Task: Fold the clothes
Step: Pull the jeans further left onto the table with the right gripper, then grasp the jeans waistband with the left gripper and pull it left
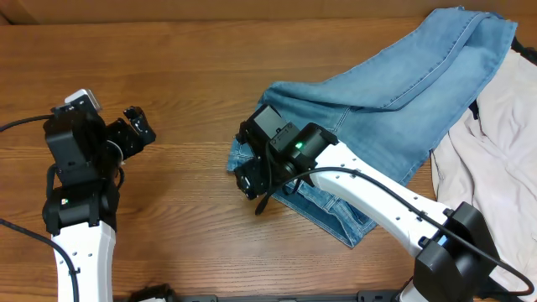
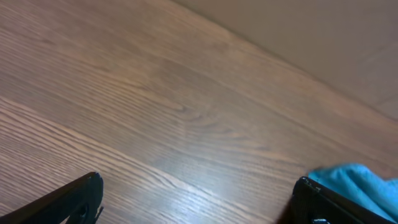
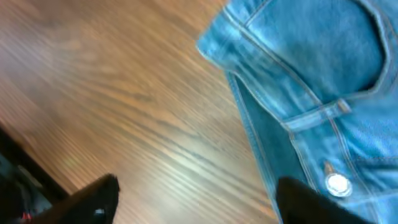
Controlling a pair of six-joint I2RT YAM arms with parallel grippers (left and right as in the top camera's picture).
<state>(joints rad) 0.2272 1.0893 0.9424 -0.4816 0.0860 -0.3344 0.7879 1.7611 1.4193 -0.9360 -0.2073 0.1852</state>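
Little folding looks done: the jeans (image 1: 394,92) lie rumpled right of centre, legs running to the far right. The right gripper (image 1: 249,178) hovers at their near-left edge, fingers spread, empty; the left gripper (image 1: 138,124), likewise spread and empty, hangs over the table (image 1: 185,67) well left.

Jeans (image 1: 403,92) on table (image 1: 185,84) beside garment (image 1: 495,143)

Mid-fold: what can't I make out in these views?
- Overhead: the right claw and its arm cover part of the waistband of the light-blue denim jeans; the hems are lost at the top edge.
- Overhead: the right edge cuts off the cream cloth garment.
- Right wrist: blurred, and the bottom edge cuts off the claw's ends, so denim contact is unclear.
- Left wrist: a blurred bright-blue patch beside the left claw is unidentifiable.
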